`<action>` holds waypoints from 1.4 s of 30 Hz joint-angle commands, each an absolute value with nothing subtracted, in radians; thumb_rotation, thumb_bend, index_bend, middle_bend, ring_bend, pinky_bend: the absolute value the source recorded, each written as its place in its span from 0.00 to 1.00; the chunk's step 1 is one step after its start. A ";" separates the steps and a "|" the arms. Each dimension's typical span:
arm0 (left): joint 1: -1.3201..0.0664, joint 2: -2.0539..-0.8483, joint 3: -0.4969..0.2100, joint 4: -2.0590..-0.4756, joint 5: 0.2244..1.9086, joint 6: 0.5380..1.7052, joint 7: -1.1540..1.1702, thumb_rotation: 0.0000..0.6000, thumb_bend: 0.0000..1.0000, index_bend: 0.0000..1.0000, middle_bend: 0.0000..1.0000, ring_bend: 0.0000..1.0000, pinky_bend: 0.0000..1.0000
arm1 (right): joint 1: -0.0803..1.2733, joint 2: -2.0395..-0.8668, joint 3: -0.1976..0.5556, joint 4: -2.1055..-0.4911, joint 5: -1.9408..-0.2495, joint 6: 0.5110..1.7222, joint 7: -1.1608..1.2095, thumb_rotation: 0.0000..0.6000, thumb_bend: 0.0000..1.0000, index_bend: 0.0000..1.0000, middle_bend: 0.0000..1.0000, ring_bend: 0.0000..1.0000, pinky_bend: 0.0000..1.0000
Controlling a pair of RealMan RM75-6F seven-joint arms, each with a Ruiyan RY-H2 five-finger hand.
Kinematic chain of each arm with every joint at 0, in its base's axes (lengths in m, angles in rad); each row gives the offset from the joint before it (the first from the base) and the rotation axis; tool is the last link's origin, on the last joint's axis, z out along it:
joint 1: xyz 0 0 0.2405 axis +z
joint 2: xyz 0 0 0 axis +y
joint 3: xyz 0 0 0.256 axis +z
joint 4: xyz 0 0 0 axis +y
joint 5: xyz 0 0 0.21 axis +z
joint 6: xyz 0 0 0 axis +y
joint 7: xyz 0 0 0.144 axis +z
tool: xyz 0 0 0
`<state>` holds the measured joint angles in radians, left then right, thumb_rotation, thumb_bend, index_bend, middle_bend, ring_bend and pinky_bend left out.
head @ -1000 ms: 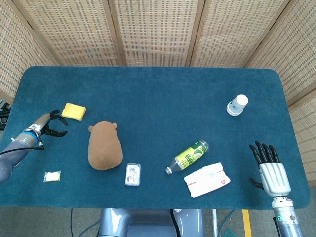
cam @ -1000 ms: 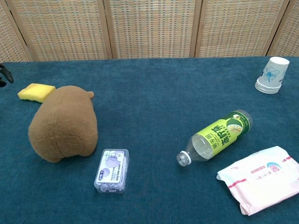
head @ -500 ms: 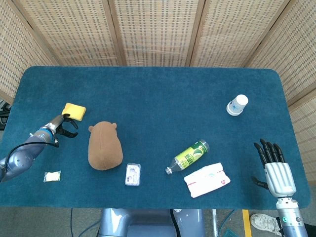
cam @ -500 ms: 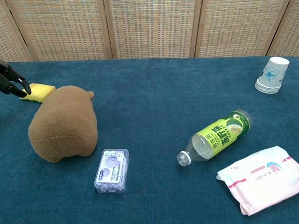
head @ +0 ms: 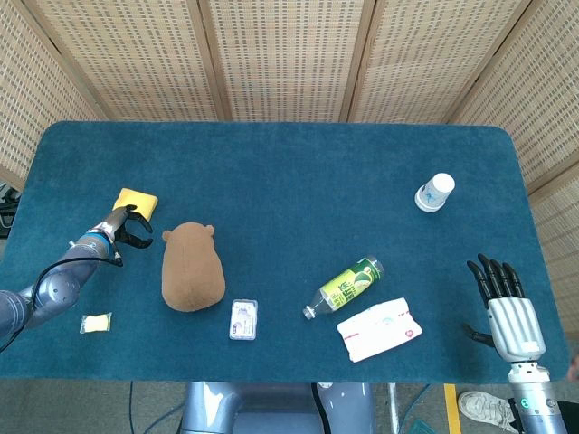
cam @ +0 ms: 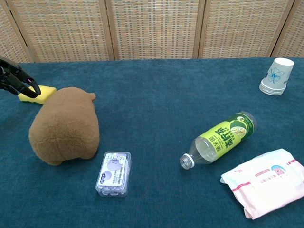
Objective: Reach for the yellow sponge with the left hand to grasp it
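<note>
- The left hand (head: pixel 125 226) is at the near edge of the yellow sponge (head: pixel 137 199), its dark fingers (cam: pixel 29 86) spread and curved over that edge. It grips nothing as far as I can tell; whether the fingertips already touch the foam is not clear from either view.
- The yellow sponge lies flat on the blue table cloth (head: pixel 289 181), just beyond the left hand's fingertips and slightly to its right. In the chest view only its right end shows past the fingers.
- Handling, as a judgement: the sponge looks like a soft, light foam block that will squash under pressure and slide easily on the cloth. A hold across its short width, thumb on one long side and fingers on the other, near the middle, should keep it from tipping or skidding away. A gentle squeeze is enough.
- A small wrapped packet (head: pixel 95 323) lies nearer the robot than the left hand, well apart from it.
- The brown plush toy (head: pixel 192 268) sits just to the right of the left hand, near enough that the fingers could brush it.
- Further right: a small clear box (head: pixel 243 319), a green-labelled bottle (head: pixel 346 286) on its side, a tissue pack (head: pixel 379 328) and a paper cup (head: pixel 435 192).
- The right hand (head: pixel 507 312) hangs at the table's far right edge, empty, fingers straight and apart.
</note>
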<state>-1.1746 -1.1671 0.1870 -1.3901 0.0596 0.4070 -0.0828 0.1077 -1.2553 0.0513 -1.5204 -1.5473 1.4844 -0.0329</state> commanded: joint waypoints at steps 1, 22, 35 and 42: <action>-1.175 -1.178 0.189 -1.376 0.049 0.400 -0.089 1.00 0.37 0.48 0.00 0.00 0.00 | 0.107 -1.255 0.051 -1.521 -1.549 1.485 -0.030 1.00 0.14 0.00 0.00 0.00 0.00; -1.180 -1.249 0.171 -1.314 0.063 0.399 -0.095 1.00 0.37 0.48 0.00 0.00 0.00 | 0.107 -1.254 0.059 -1.507 -1.540 1.488 0.002 1.00 0.14 0.00 0.00 0.00 0.00; -1.177 -1.269 0.150 -1.329 0.083 0.436 -0.090 1.00 0.43 0.50 0.00 0.00 0.00 | 0.108 -1.254 0.053 -1.509 -1.546 1.485 0.009 1.00 0.14 0.00 0.00 0.00 0.00; -1.168 -1.272 0.134 -1.337 0.087 0.456 -0.089 1.00 0.46 0.53 0.00 0.00 0.00 | 0.109 -1.252 0.052 -1.509 -1.543 1.480 0.016 1.00 0.14 0.00 0.00 0.00 0.00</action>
